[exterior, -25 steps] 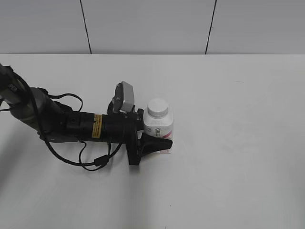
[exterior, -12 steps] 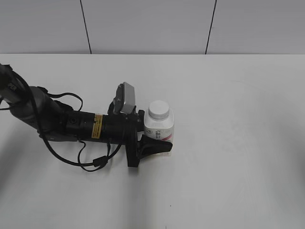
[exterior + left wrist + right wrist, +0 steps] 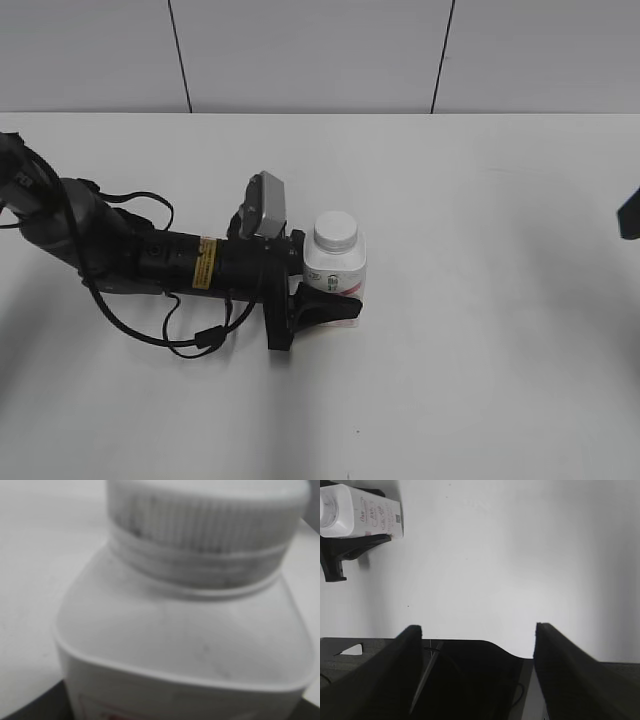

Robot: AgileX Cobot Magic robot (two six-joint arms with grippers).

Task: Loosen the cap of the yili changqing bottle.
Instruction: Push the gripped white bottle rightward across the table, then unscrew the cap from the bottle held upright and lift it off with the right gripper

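Note:
The yili changqing bottle (image 3: 336, 272) stands upright on the white table, white with a pink-red label low on its side. Its white ribbed cap (image 3: 335, 231) sits on the neck. My left gripper (image 3: 334, 292) reaches in from the left and is shut on the bottle's body, one black finger in front, the other hidden behind. In the left wrist view the bottle's shoulder (image 3: 185, 635) and cap (image 3: 205, 520) fill the frame, blurred. My right gripper (image 3: 477, 627) is open and empty, far right of the bottle (image 3: 362, 512); a dark piece of it shows at the exterior view's right edge (image 3: 630, 212).
The white table (image 3: 480, 330) reaches back to a grey panelled wall (image 3: 320, 55). The left arm with its loose black cables (image 3: 195, 335) lies low across the left side of the table.
The left gripper and the bottle have hardly moved. The right gripper has come into view at the exterior view's right edge.

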